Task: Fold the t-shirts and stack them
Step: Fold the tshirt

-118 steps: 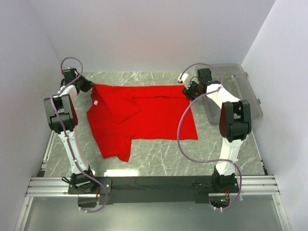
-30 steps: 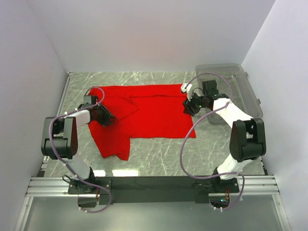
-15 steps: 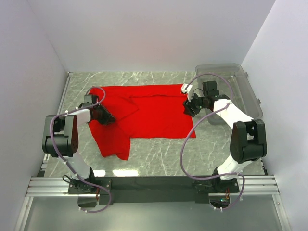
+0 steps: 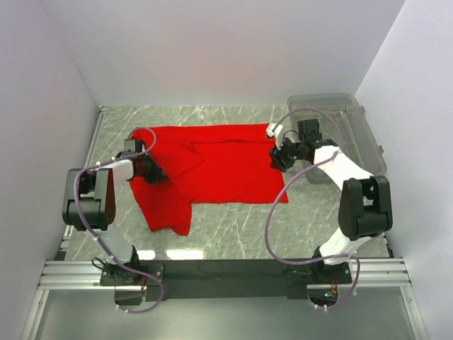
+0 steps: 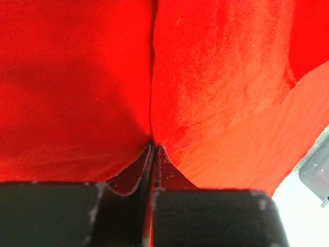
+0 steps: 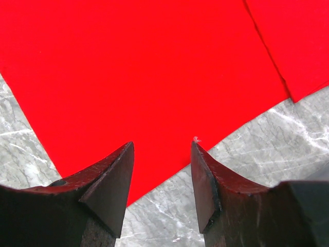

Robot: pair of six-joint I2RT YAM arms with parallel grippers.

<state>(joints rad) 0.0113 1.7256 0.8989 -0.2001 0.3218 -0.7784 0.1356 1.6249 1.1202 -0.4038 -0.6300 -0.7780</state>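
Down at the left gripper [image 5: 153, 148], the two fingers are pressed together with a ridge of red cloth nipped between their tips, and a crease runs away from the pinch. That reads as a grab on the left part of the t-shirt [image 4: 226, 166], the gripper now still after moving across and down to the cloth. Across the way, the right gripper [image 6: 162, 149] hangs with its fingers apart, nothing between them. It's poised over the shirt's right-hand edge where red meets marble, a sensible spot to take the opposite side. Outward now: the shirt lies spread on the table [image 4: 233, 230] between both arms, one part trailing toward the near edge. Just beside its right edge sits the clear bin [image 4: 354, 113], likely where the folded shirt ends up.
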